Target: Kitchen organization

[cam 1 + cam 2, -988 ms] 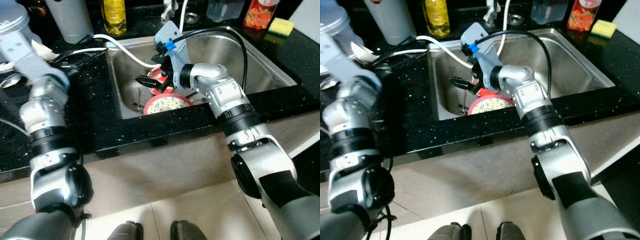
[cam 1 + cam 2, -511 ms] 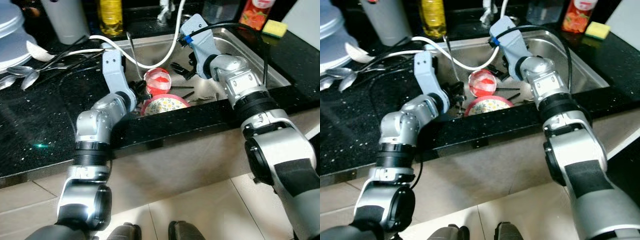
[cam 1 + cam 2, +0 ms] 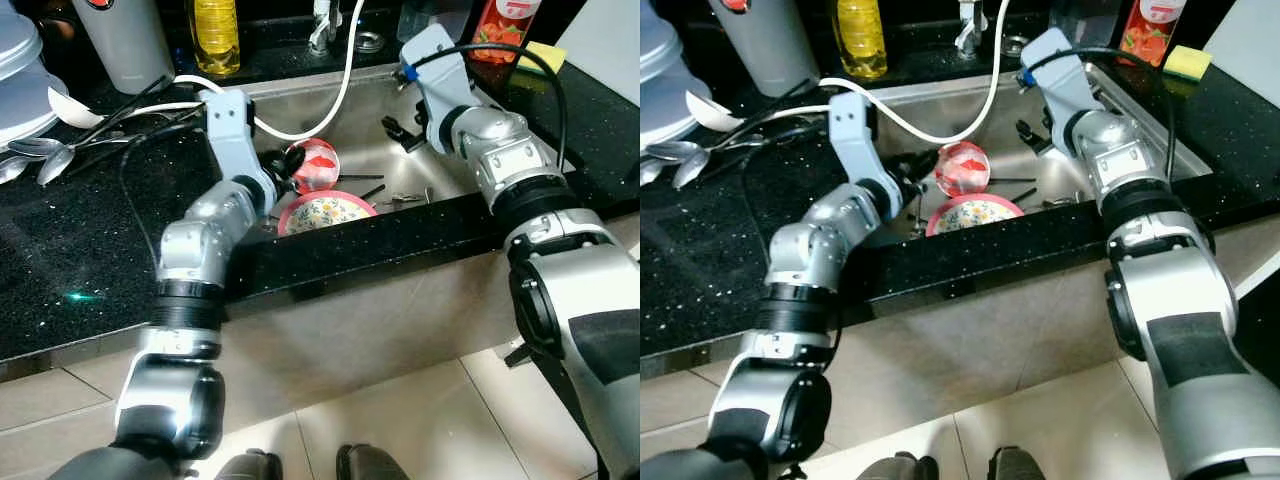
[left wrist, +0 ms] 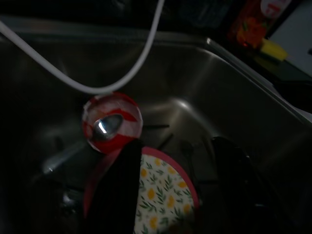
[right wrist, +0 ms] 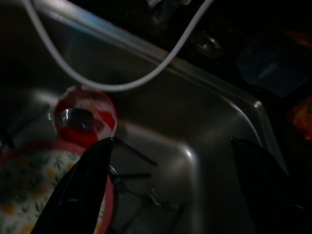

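Note:
A red and white cup (image 3: 315, 165) with something shiny inside lies in the steel sink (image 3: 372, 105). In front of it a pink-rimmed floral plate (image 3: 330, 212) leans against the sink's front wall. My left gripper (image 3: 284, 180) is open at the sink's left side, close to the cup and above the plate (image 4: 163, 190). One left finger (image 4: 117, 190) covers part of the plate. My right gripper (image 3: 396, 128) hangs open over the sink's right half, apart from the cup (image 5: 84, 117). Both grippers are empty.
A white cable (image 3: 300, 130) droops across the sink above the cup. Thin black utensils (image 3: 365, 185) lie on the sink floor. A yellow bottle (image 3: 215, 35), a grey canister (image 3: 120, 40) and spoons (image 3: 40, 160) sit on the black counter at the left; a red bottle (image 3: 497, 25) and a sponge (image 3: 545, 55) at the right.
My left arm has swung from the counter into the sink's left side. My right gripper has drawn back from the cup toward the sink's right rear. The camera has shifted too.

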